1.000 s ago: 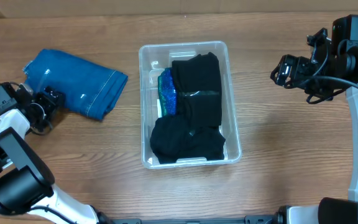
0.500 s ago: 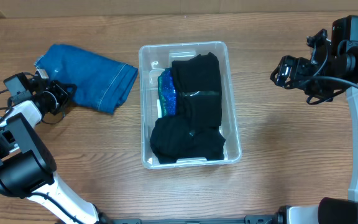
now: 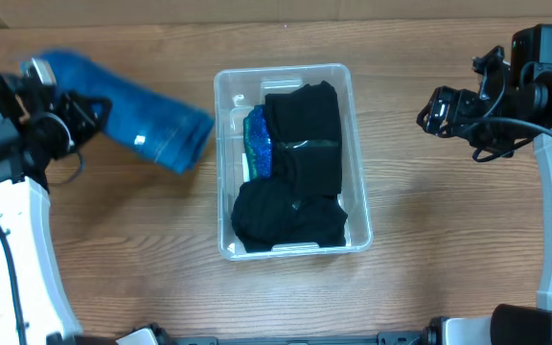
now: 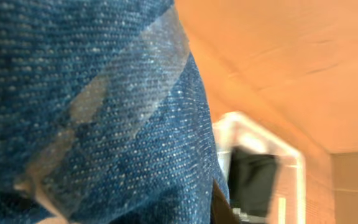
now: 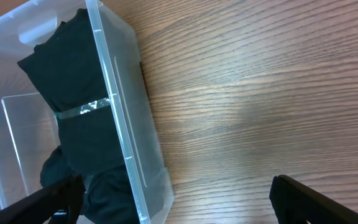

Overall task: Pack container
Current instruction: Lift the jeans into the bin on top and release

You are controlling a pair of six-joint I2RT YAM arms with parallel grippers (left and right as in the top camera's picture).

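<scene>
The clear plastic container (image 3: 352, 144) is sitting in the middle of the wooden counter (image 3: 448, 240), its long sides running away from the robot. It is holding black folded garments (image 3: 300, 163) that are filling most of its floor, with a clear tape band crossing them. A teal-blue packet (image 3: 256, 144) is lying wedged between the garments and the container's left wall. To the left of the container, the left end effector (image 3: 73, 117) is pinching one end of a rolled blue denim bundle (image 3: 147, 120). The bundle's other end is reaching almost to the container's left wall, and in the overhead view it is looking blurred. From the left wrist camera the denim bundle (image 4: 86, 93) is filling about the left half of the view, with a strip of clear tape (image 4: 104, 99) running across it. The container (image 4: 294, 165) is showing only as a blurred shape past the bundle's edge, and the fingers themselves are hidden behind the cloth. To the right of the container and well apart from it, the right end effector (image 3: 433, 109) is hanging above bare counter. In the right wrist view this end effector (image 5: 176, 186) is standing spread wide with nothing between its dark fingers (image 5: 294, 193). The container's right wall (image 5: 120, 124) is lying just beside the finger nearer the container.
</scene>
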